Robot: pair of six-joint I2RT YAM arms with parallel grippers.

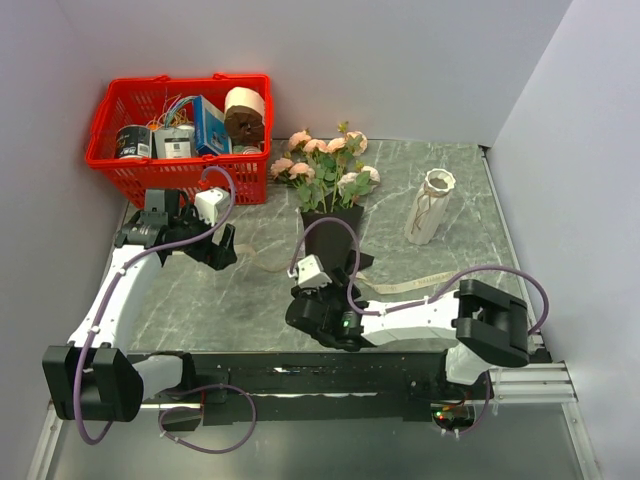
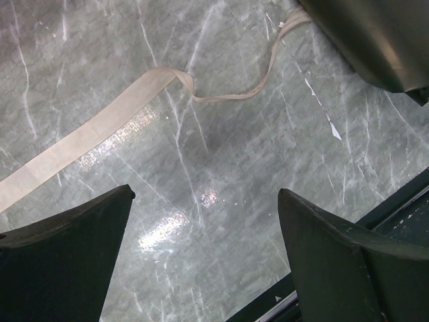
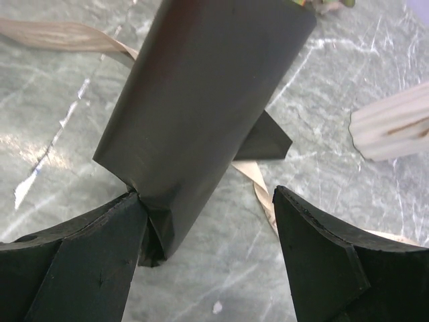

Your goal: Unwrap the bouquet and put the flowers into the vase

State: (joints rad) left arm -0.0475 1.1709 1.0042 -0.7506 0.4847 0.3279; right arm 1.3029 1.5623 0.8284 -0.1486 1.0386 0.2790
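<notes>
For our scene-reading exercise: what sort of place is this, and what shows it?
Probably a robot lab test cell: a left arm and right arm bolted at a marble-patterned table, plain pale walls enclosing it, and props like the red basket and vase.

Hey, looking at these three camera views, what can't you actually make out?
- Flowers: lower stems hidden inside the dark paper wrap, top view.
- Vase: cut off by the right wrist view's right edge.
- Ribbon: runs off the left wrist view's left edge.
- Labels in the red basket: too small in the top view.
</notes>
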